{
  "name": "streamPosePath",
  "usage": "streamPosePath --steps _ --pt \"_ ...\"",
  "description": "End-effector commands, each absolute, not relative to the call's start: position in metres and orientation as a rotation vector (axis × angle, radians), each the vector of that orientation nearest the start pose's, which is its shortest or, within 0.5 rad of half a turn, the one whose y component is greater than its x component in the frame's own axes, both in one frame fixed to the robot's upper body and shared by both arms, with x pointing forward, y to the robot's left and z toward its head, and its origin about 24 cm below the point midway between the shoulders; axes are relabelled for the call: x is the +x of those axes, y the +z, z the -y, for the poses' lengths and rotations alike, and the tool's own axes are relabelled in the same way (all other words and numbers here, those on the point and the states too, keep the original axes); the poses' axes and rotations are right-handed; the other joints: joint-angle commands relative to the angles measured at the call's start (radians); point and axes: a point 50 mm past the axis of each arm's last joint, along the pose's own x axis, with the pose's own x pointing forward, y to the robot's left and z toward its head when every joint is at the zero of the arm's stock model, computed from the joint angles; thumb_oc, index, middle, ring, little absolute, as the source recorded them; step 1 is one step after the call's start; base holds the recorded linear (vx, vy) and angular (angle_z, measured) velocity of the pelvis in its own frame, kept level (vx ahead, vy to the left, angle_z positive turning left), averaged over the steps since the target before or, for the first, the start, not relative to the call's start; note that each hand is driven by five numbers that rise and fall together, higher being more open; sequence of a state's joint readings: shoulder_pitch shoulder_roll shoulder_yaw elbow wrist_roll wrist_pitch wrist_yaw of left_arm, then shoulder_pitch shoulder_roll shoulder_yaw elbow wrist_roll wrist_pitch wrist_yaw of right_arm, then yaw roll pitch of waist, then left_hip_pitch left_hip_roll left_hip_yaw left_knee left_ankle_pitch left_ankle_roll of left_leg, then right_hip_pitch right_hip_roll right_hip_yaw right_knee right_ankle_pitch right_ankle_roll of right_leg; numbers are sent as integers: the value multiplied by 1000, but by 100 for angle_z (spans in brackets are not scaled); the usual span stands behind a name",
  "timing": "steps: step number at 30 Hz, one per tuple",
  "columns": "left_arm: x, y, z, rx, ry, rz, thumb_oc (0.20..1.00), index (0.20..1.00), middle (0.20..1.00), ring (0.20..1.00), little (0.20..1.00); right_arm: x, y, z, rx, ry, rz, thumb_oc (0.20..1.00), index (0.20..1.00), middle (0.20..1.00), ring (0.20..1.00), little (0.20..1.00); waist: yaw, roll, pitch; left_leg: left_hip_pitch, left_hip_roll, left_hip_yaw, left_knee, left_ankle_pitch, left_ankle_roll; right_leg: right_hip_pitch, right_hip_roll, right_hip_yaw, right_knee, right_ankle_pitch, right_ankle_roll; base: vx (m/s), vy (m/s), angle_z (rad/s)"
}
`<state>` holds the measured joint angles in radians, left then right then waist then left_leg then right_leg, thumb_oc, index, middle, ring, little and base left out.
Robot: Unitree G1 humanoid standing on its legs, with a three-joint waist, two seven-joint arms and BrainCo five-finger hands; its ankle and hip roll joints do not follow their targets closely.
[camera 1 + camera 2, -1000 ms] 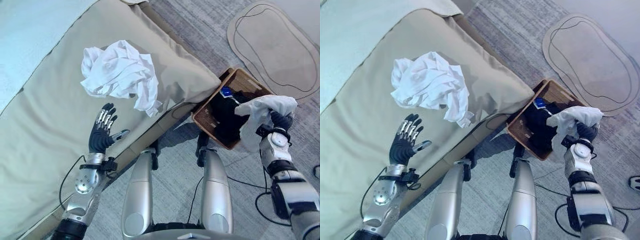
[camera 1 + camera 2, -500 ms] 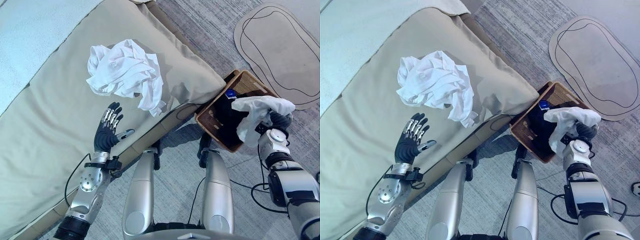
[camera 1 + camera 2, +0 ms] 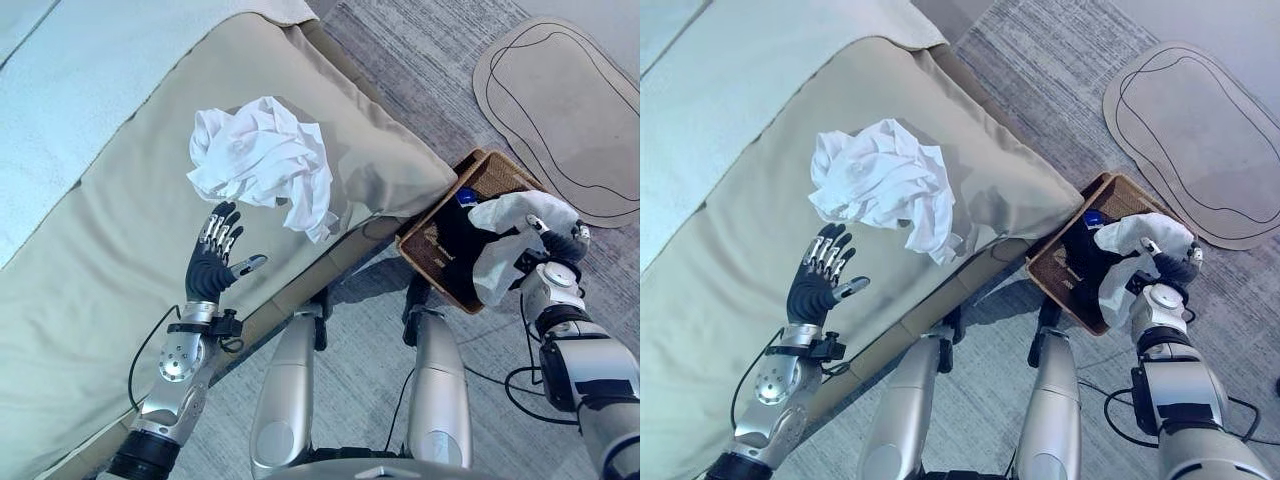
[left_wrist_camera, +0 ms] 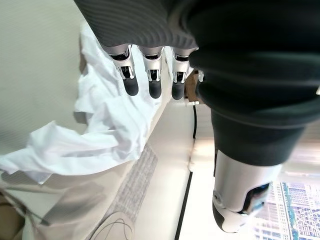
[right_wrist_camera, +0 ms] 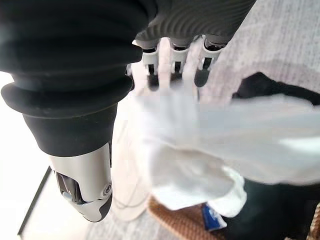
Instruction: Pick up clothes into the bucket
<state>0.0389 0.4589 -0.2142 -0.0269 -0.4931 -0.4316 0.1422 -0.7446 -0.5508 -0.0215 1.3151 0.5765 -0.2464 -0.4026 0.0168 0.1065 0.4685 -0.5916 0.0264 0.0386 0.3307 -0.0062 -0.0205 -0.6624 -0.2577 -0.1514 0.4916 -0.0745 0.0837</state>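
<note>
The right hand, fingers straight, was letting a limp white cloth drop into the woven basket. The left hand hovered spread beside a crumpled white garment on the beige cushion.

Bed and floor mat around your work area

You had a beige cushion along the near edge of a pale blue mattress, and a tan oval mat lay on the grey carpet.
</note>
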Motion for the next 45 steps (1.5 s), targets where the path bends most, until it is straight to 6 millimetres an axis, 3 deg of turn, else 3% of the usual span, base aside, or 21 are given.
streamPosePath --steps 1,3,7,11,12,15,19,24,25,26,28,30,32,35,38,39,45 --pt "236 91 -199 -94 -35 391 1000 1000 1000 1000 1000 312 42 344 -49 -873 -262 1000 1000 1000 1000 1000 -2 -27 -63 20 25 -11 -33 7 -18 109 -19 2 -132 82 62 43 -28 -1" --pt "237 91 -199 -93 -30 390 1000 1000 1000 1000 1000 310 35 340 -47 -868 -277 1000 1000 1000 1000 1000 -3 -30 -68 34 26 -14 -45 12 -19 124 -18 -1 -143 86 63 16 -6 0" --pt "240 87 -201 -80 -13 377 1000 1000 1000 1000 1000 296 -3 315 -62 -784 -369 1000 1000 1000 1000 1000 -13 -48 -87 77 28 -25 -72 18 -23 189 -18 -16 -187 97 66 48 -30 7" --pt "240 85 -204 -81 14 373 1000 1000 1000 1000 1000 292 -16 297 -22 -755 -368 1000 1000 1000 1000 1000 -23 -54 -100 100 31 -27 -90 26 -23 217 -18 -23 -213 109 69 33 -9 2" --pt "241 80 -206 -72 46 356 1000 1000 1000 1000 1000 290 -20 283 33 -727 -317 1000 1000 1000 1000 1000 -34 -62 -106 132 37 -28 -106 25 -28 252 -16 -28 -231 108 72 31 -11 2" --pt "241 74 -211 -27 79 337 1000 1000 1000 1000 1000 284 -23 274 57 -696 -274 1000 1000 1000 1000 1000 -44 -72 -116 157 41 -29 -129 35 -30 279 -14 -36 -255 117 74 63 -24 3" --pt "237 46 -230 160 225 220 1000 1000 1000 1000 1000 269 7 275 111 -634 -24 1000 1000 1000 1000 1000 -68 -99 -145 238 51 -31 -168 33 -30 364 -13 -51 -299 126 86 99 -6 2" --pt "234 25 -239 257 255 122 1000 1000 1000 1000 1000 254 13 272 173 -541 53 1000 1000 1000 1000 1000 -68 -118 -174 311 47 -25 -214 36 -24 434 -11 -55 -350 138 94 107 32 -6" --pt "234 17 -245 361 258 79 1000 1000 1000 1000 1000 251 24 272 150 -481 108 1000 1000 1000 1000 1000 -70 -129 -187 334 44 -21 -231 37 -22 453 -13 -59 -356 138 97 68 26 -7" --pt "234 17 -245 362 258 79 1000 1000 1000 1000 1000 250 24 272 150 -481 108 1000 1000 1000 1000 1000 -70 -129 -186 337 44 -21 -233 38 -22 455 -13 -60 -357 138 97 116 48 -3" --pt "244 14 -248 527 231 63 1000 1000 1000 1000 1000 249 30 270 171 -462 146 1000 1000 1000 1000 1000 -76 -142 -197 354 39 -20 -242 37 -22 472 -17 -65 -355 133 102 68 48 2" --pt "244 14 -248 529 231 64 1000 1000 1000 1000 1000 249 30 271 172 -463 147 1000 1000 1000 1000 1000 -75 -143 -195 355 39 -21 -242 37 -22 474 -17 -65 -355 132 102 36 33 3" --pt "259 12 -245 773 162 63 1000 1000 1000 1000 1000 234 10 260 210 -428 75 1000 1000 1000 1000 1000 -93 -164 -214 380 38 -13 -252 31 -24 500 -17 -74 -364 130 109 113 71 3" --pt "264 9 -247 875 165 60 1000 1000 1000 1000 1000 222 -9 251 214 -399 -9 1000 1000 1000 1000 1000 -104 -176 -221 392 39 -11 -248 22 -21 509 -17 -73 -361 125 112 52 35 8" --pt "275 15 -251 982 175 82 1000 1000 1000 1000 1000 217 -28 242 123 -344 -115 1000 1000 1000 1000 1000 -110 -190 -207 385 40 -8 -207 3 -19 500 -18 -55 -328 110 109 -23 27 -1" --pt "286 30 -254 1065 201 151 1000 1000 1000 1000 1000 223 -30 236 82 -319 -137 1000 1000 1000 1000 1000 -116 -201 -168 349 42 -4 -137 -12 -16 468 -19 -35 -283 105 104 -125 21 -1" --pt "305 67 -257 1122 310 287 1000 1000 1000 1000 1000 228 -26 235 55 -284 -127 1000 1000 1000 1000 1000 -130 -223 -67 190 50 0 25 -47 -9 330 -11 1 -210 97 89 -159 19 -20"
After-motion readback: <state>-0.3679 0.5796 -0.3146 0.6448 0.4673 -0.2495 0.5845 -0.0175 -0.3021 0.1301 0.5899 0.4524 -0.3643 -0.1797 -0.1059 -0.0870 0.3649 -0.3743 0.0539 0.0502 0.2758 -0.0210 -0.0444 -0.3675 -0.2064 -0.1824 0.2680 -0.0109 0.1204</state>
